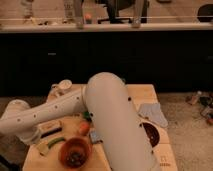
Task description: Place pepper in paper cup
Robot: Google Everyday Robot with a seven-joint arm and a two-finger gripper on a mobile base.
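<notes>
Tool sat partly hidden low left under the wrist; couldn't tell its grip. Blind reach risked missing pepper (58, 141) or toppling paper cup (63, 87).

The robot's white arm (112, 125) fills the near middle of the view: a thick upper segment runs from the near right up to a rounded elbow at centre. From there a slimmer perforated forearm (45, 114) reaches left and nearer, ending in a rounded wrist joint at the left edge. The gripper is partly in sight.
</notes>
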